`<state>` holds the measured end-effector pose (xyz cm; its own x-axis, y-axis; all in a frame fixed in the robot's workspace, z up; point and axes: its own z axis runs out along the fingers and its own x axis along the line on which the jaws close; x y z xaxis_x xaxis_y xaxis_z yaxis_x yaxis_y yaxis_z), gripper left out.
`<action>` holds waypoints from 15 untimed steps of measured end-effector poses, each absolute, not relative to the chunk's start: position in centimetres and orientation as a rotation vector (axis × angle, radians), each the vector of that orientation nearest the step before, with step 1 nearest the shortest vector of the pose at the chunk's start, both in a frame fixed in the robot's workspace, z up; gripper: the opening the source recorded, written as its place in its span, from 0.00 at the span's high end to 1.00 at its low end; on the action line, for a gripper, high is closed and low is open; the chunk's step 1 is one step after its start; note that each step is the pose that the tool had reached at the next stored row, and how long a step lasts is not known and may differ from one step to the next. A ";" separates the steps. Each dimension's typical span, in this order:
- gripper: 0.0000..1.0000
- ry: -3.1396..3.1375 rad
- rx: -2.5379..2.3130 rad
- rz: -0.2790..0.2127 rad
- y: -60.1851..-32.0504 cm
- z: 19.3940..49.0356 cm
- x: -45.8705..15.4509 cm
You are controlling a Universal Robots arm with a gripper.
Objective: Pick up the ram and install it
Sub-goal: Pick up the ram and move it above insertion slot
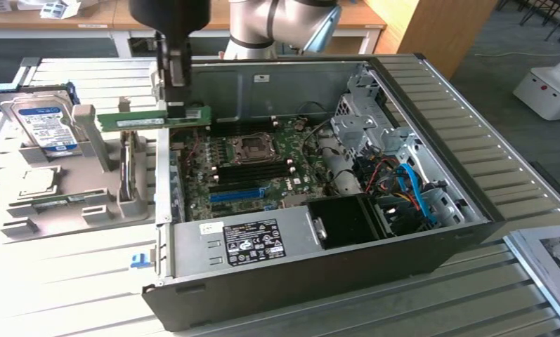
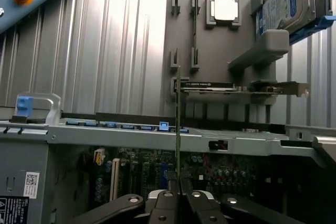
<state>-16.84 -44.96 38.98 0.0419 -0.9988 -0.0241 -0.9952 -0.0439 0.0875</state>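
The ram (image 1: 151, 118), a thin green stick, hangs level in the air over the open computer case's wall on the exterior view's left, above the motherboard (image 1: 246, 172). My gripper (image 1: 178, 107) is shut on the stick's end nearest the case. In the wrist view the ram (image 2: 178, 124) shows edge-on, rising from between the fingertips of my gripper (image 2: 178, 190), with the case's edge (image 2: 157, 132) and the motherboard below it.
A grey holder tray (image 1: 69, 203) on the exterior view's left carries a hard drive (image 1: 41, 121) and a silver processor chip (image 1: 36, 184). Inside the case sit the processor socket (image 1: 254, 146), a blue slot (image 1: 235, 194), cables (image 1: 406, 186) and the power supply (image 1: 251, 242).
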 end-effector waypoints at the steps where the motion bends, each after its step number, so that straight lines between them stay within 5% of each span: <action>1: 0.88 -2.139 2.234 -0.121 -45.0 39.0 -16.5; 15: 0.88 -2.129 2.243 -0.121 -45.0 39.0 -10.9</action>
